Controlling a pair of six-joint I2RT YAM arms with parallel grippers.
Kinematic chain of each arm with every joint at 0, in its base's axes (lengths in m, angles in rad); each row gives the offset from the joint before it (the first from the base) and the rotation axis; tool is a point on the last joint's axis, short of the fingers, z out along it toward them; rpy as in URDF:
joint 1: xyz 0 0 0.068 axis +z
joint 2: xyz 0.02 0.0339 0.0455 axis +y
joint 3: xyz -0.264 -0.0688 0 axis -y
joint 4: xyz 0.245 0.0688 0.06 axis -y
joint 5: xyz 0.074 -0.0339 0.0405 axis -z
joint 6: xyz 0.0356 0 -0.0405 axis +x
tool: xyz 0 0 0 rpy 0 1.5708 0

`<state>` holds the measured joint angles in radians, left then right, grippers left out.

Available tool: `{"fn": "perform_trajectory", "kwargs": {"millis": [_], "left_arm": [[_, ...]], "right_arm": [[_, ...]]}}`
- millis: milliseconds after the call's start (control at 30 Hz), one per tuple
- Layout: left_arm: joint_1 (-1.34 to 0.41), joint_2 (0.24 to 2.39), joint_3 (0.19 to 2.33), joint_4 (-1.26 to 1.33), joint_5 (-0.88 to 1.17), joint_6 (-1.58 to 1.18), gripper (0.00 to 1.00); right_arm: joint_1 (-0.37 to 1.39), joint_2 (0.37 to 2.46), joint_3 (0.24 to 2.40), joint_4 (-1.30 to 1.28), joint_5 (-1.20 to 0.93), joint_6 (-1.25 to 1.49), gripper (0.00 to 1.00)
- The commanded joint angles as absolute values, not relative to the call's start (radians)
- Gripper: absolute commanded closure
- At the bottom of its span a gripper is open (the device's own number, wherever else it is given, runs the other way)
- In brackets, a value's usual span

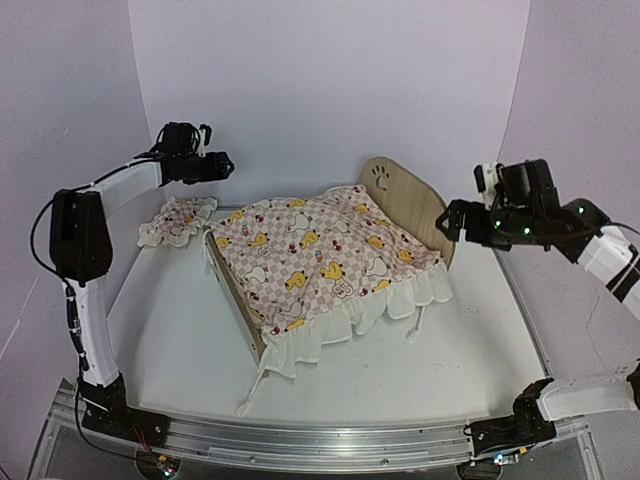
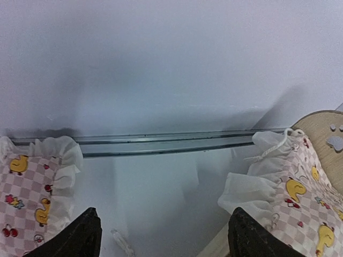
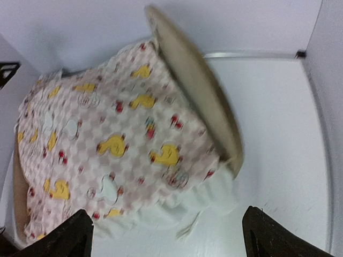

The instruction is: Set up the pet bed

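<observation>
Pet bed (image 1: 405, 193) wears its cover (image 1: 310, 250) (pillow (image 1: 178, 221) beside); left gripper (image 2: 163, 215) and right gripper (image 3: 166, 214) both gape empty.

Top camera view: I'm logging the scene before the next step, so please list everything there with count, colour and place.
pet bed: one, light wood frame with a paw-print headboard, middle of the table
cover: one, pink check with yellow ducks and a white ruffle, spread over the bed
pillow: one, same print and ruffle, on the table left of the bed
table: one, white, under everything
rail: one, metal, along the near edge
left end effector: one, black, open, raised near the pillow
right end effector: one, black, open, beside the headboard
</observation>
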<state>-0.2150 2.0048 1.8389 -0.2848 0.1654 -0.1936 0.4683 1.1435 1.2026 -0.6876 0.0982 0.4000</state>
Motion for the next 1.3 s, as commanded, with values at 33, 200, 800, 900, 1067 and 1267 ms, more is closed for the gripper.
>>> {"fn": "perform_trajectory", "kwargs": {"millis": [33, 200, 800, 900, 1067, 1267], "left_arm": [[-0.223, 2.184, 2.018, -0.452, 0.31, -0.107, 0.26], [-0.245, 2.232, 1.954, -0.457, 0.337, -0.093, 0.4], [-0.307, 1.915, 1.233, -0.217, 0.423, -0.32, 0.6], [-0.372, 1.844, 1.107, -0.139, 0.421, -0.376, 0.6], [-0.536, 1.714, 0.883, 0.057, 0.35, -0.58, 0.6], [-0.89, 1.583, 0.771, 0.123, 0.073, -0.779, 0.55]], "right_arm": [[0.543, 1.09, 0.943, -0.639, 0.017, 0.722, 0.02], [0.542, 1.116, 0.836, -0.505, 0.098, 0.767, 0.02], [0.414, 1.523, 0.92, -0.182, 0.087, 0.657, 0.23], [0.38, 1.621, 1.031, -0.17, 0.094, 0.576, 0.22], [0.348, 1.787, 1.243, -0.075, 0.033, 0.351, 0.19], [0.345, 2.026, 1.534, -0.079, -0.17, 0.116, 0.14]]}}
